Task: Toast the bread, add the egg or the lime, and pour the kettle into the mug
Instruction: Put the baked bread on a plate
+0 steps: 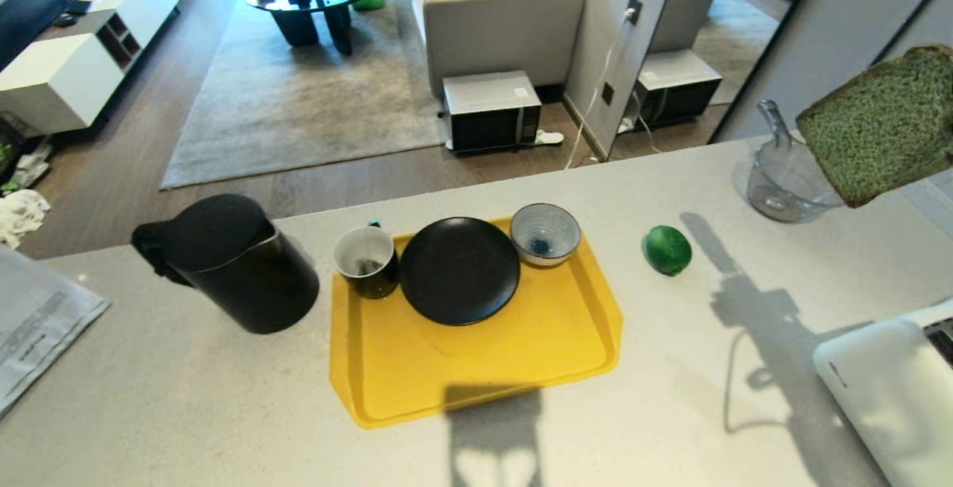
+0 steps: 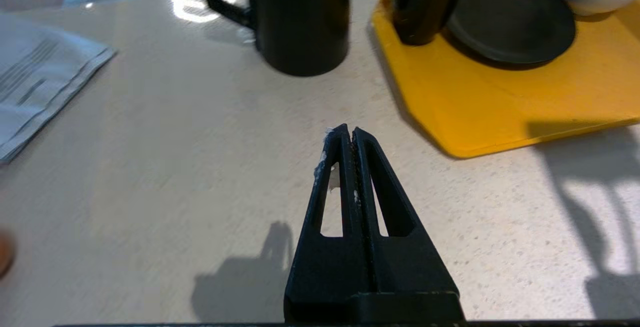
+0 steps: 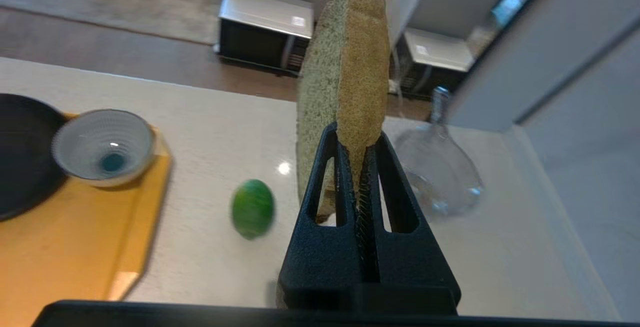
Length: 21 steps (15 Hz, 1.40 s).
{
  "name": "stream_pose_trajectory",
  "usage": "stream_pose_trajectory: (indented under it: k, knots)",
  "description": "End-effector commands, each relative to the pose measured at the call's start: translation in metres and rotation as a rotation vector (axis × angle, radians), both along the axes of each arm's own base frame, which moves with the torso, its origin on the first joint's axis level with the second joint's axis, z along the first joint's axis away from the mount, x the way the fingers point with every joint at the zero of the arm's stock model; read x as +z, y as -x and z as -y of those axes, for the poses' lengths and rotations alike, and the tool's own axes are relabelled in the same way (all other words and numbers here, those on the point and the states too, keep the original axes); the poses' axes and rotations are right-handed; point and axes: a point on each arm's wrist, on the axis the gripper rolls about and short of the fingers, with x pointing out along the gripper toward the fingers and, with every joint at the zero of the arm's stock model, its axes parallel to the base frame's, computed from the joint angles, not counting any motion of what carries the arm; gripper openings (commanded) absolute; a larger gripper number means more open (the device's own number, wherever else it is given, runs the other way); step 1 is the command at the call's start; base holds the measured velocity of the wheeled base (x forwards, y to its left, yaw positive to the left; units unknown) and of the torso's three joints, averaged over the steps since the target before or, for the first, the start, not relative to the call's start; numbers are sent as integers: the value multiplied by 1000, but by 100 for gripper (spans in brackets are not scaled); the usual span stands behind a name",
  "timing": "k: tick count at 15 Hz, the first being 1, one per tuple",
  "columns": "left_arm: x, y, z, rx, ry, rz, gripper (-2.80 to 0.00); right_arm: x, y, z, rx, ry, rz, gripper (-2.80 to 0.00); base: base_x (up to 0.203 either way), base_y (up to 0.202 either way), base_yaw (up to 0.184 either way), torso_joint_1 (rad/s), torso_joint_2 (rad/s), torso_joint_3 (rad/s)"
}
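Note:
The green bread (image 1: 882, 126) hangs in the air at the far right of the head view, above the counter. My right gripper (image 3: 356, 139) is shut on the bread (image 3: 350, 67), pinching its brown crust edge. The lime (image 1: 667, 249) lies on the counter right of the yellow tray (image 1: 536, 353). The black kettle (image 1: 234, 263) stands left of the tray, and the mug (image 1: 366, 260) sits on the tray's far left corner. My left gripper (image 2: 348, 132) is shut on nothing, well above bare counter in front of the kettle (image 2: 300, 17). An egg is partly in view at the left edge of the left wrist view.
A black plate (image 1: 458, 269) and a striped bowl (image 1: 545, 234) sit on the tray. A clear glass vessel (image 1: 785, 174) stands at the far right edge. A white appliance (image 1: 890, 390) sits near right. Folded paper (image 1: 37, 323) lies at left.

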Motion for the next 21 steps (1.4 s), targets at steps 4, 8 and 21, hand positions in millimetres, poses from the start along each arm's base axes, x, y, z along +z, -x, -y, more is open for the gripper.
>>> stream_pose_trajectory:
  k: [4,8,21]
  knots:
    - [-5,-1,0,2,1,-14,-280,-3,0,-1,14,8,-7,-280,0,-2,78,2,3,0]
    - [-5,-1,0,1,1,-14,-280,-4,2,-16,178,26,-10,-280,0,0,0,0,0,0]
    - [-5,-1,0,2,1,-15,-280,-55,-52,-184,291,-180,-458,-280,0,0,0,0,0,0]
